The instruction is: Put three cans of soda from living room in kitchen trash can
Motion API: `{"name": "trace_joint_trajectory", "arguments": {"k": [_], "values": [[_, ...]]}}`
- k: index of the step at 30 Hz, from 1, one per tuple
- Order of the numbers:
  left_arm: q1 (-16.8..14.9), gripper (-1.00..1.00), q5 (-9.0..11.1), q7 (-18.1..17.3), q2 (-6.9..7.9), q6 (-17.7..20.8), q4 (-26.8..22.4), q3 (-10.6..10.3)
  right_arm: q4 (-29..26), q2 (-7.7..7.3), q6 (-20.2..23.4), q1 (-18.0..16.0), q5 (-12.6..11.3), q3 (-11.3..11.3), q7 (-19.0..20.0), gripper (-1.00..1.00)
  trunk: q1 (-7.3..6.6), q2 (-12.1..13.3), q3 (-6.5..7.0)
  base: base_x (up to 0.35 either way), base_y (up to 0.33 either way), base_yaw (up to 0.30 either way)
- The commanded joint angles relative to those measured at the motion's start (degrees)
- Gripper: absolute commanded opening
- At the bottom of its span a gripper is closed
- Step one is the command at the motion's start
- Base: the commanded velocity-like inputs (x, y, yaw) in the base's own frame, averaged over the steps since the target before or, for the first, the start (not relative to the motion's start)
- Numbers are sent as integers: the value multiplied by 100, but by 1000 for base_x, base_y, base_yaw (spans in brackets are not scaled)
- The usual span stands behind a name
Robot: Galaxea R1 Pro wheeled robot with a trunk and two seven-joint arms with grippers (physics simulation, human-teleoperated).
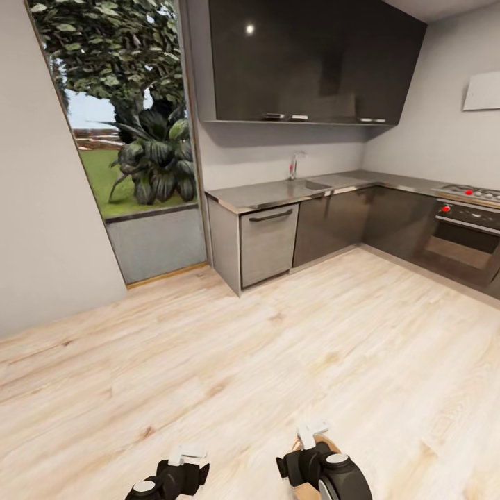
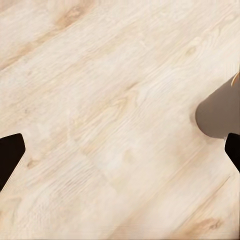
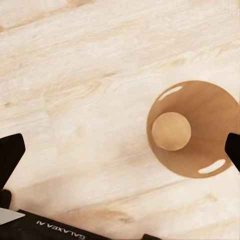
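The tash can (image 3: 210, 112) stands upright on the pale wood floor, seen from straight above in the right wrist view. Its orange-brown inside holds nothing. My right gripper (image 3: 120, 150) hangs open above the floor, the bin lying under its one fingertip (image 3: 232, 150). In the head view the right gripper (image 1: 312, 432) is at the bottom edge, covering most of the bin. My left gripper (image 1: 187, 457) is beside it, open over bare floor, and the bin's grey-brown outside (image 2: 217, 115) shows at the edge of the left wrist view. The cans of soda are out of view.
An L-shaped kitchen counter (image 1: 278, 193) with a sink (image 1: 309, 185) and dishwasher (image 1: 268, 243) runs along the far wall. An oven (image 1: 464, 239) stands at the right. Dark upper cabinets (image 1: 305, 62) hang above. A tall window (image 1: 132, 146) is at the left. Wood floor (image 1: 264, 361) spreads ahead.
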Motion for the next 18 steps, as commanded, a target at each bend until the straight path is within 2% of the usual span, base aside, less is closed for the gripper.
{"name": "trace_joint_trajectory", "arguments": {"k": [1,12,18], "values": [[0,100,0,1,-1,-1,-1,-5,2,1,-5,1,-4,20,0,100,0,0,-5,343,0,0],[0,100,25,2,-2,-6,-12,-5,7,-3,-20,4,-5,32,-8,100,0,0,43,300,0,0],[0,100,34,2,-2,-10,-27,-5,13,-9,-22,4,-6,20,-9,100,0,0,61,127,0,0]]}}
